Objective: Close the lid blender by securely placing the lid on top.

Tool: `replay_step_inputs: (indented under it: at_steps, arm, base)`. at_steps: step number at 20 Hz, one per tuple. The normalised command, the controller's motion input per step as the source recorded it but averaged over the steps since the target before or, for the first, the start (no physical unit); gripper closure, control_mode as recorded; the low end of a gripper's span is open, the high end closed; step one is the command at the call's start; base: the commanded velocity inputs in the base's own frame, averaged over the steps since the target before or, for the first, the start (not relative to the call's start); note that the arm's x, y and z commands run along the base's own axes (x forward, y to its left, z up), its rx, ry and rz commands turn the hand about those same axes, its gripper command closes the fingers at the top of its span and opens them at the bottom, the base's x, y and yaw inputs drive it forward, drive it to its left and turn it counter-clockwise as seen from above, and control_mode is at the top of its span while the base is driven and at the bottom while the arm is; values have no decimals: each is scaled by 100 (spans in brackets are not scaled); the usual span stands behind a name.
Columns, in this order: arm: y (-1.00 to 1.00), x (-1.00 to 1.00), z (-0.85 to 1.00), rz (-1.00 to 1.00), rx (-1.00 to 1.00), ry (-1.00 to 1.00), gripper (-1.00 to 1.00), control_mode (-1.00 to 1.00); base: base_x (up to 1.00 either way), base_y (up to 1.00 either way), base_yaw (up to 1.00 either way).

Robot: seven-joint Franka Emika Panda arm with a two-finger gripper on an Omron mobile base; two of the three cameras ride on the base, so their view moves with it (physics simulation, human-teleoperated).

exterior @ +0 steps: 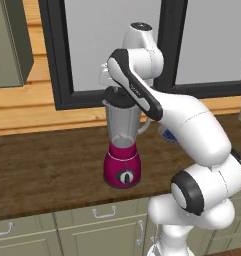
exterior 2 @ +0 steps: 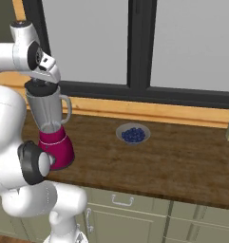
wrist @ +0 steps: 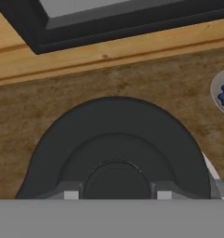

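Your gripper (wrist: pixel 116 193) sits right over the top of the blender (exterior: pixel 123 145), and in the hand view its two fingertips (wrist: pixel 70 194) stand on either side of the raised knob at the middle of the lid (wrist: pixel 114 144), touching or nearly touching it; you cannot tell for certain from these views whether the fingers are clamped on that knob or merely flanking it. Working down from the biggest things: the window (exterior 2: pixel 135 42), with its dark frame, fills the wall behind the counter, and below it a light wooden sill runs along the back. The dark wooden countertop (exterior 2: pixel 182 161) stretches across both base views, with pale green cabinet fronts (exterior: pixel 92 230) beneath it. On that counter the blender stands upright, magenta base (exterior: pixel 123 170) down, dial facing you, clear grey jar (exterior 2: pixel 47 111) above with its handle at 3 o'clock in both base views. The black lid lies on the jar's mouth in the left base view (exterior: pixel 114 95) and the right base view (exterior 2: pixel 40 87), level with the rim as far as you can see, directly under the hand. A bowl of blueberries (exterior 2: pixel 133 134) rests on the counter well apart from the blender, at about 3 o'clock of it in the right base view; in the hand view it peeks in at 2 o'clock of the lid.
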Motion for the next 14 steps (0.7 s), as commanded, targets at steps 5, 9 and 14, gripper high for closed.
replay_step_inputs:
  at_steps: [5,9,14]
  arm:
    - [0,0,8,4,-3,3,100,-100]
    - [5,0,0,4,-7,10,100,-100]
    - [19,9,14,1,-5,12,100,-100]
  base:
    - [0,0,0]
    - [0,0,0]
    - [0,0,0]
